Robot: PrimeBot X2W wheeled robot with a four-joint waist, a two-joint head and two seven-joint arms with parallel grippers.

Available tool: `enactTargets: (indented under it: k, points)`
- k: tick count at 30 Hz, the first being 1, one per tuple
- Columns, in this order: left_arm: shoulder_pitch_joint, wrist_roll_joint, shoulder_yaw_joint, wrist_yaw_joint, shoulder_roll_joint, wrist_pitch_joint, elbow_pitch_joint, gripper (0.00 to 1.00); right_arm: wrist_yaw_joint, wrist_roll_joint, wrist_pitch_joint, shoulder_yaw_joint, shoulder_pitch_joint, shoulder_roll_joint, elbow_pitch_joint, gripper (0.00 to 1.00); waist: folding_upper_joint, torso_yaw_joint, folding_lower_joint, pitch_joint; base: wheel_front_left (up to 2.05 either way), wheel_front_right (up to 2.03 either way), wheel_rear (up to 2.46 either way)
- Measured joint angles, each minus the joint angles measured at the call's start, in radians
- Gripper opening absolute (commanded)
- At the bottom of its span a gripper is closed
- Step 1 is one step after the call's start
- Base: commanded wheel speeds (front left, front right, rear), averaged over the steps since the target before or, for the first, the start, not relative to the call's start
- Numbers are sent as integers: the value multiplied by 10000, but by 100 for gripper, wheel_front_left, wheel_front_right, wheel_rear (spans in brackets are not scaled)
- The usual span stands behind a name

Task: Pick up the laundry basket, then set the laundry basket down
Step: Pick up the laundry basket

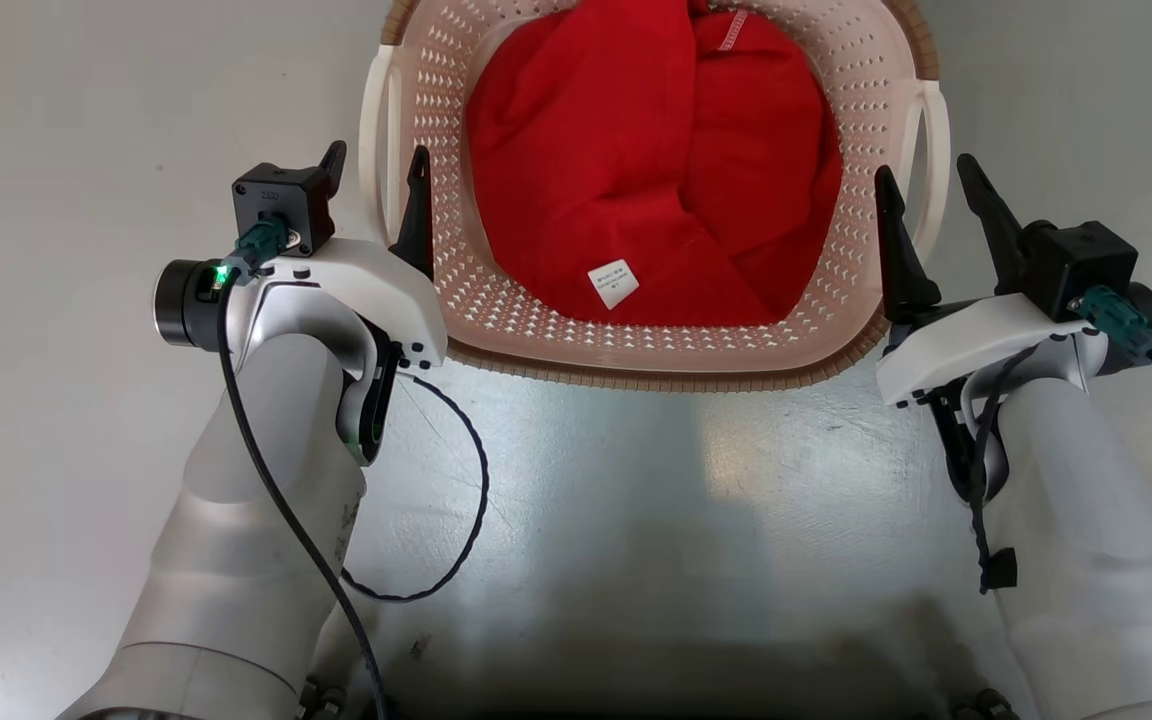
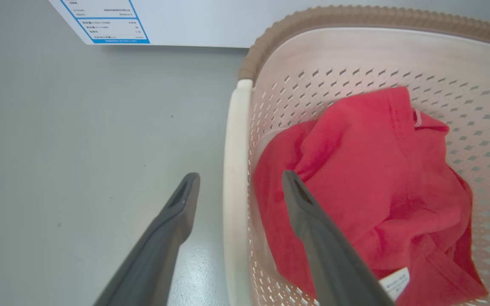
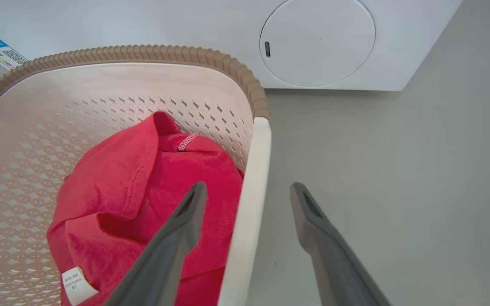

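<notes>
I see the basket (image 1: 656, 375) on the floor (image 1: 636, 480) dead ahead, centred. My left claw (image 1: 379, 155) straddles the left handle (image 1: 373, 120), right claw (image 1: 924, 168) the right handle (image 1: 938, 140), both spread wide, nothing gripped yet.

Laundry basket (image 1: 636, 340) pale pink, diamond-perforated, brown-rimmed; cloth (image 1: 636, 150) red.

Forearms (image 1: 236, 560): pale grey, rounded, glossy.
Wrist shells (image 1: 376, 285): white, fitted with dark screws.
Fingers (image 1: 414, 215): long, dark, tapered.
Cables (image 1: 484, 485): black, plugged by teal connectors (image 1: 261, 240).
</notes>
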Motion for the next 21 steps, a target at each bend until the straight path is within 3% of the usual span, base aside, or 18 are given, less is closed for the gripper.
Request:
enactTargets:
  k: [21]
  points:
    - [-269,130,-278,-19,-10,0,600,100,0,378,-31,545,-364,-36,794,100,0,-80,0,286,0,0,0]
